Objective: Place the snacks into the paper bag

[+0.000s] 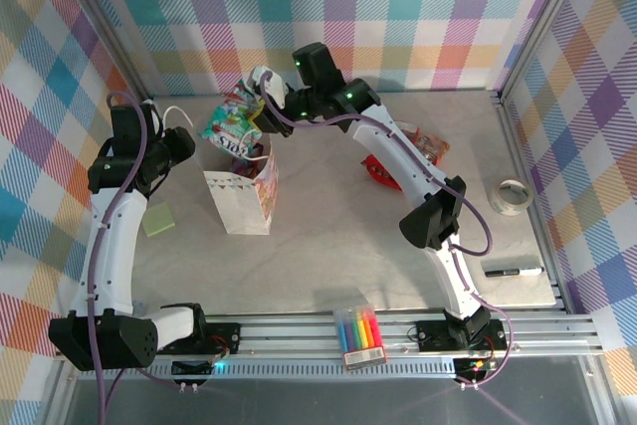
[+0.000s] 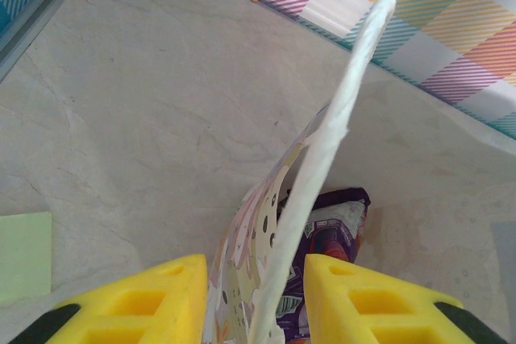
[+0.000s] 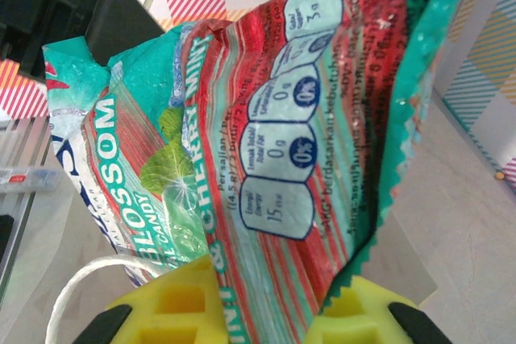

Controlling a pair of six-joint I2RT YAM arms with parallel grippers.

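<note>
The right gripper was clamped on the teal packet above the bag, whose wall the left gripper straddled, grip unclear; released off-centre, the broad packet could have caught the rim and slid outside, or tipped the light bag.

Off-task stuff you've got in view:
- Marker pack: rainbow colours, lying flat on the front rail, about mid-rail, off the surface.
- Tape roll: flat on the surface, far right, just beside the frame post.
- Black pen: lying on the right side too, nearer the front than the tape, not touching it, roughly parallel to the rail.
- Green sticky note: flat on the left side. The left wrist view cuts it off at the frame edge.
- Pastel plaid walls on three sides.
</note>
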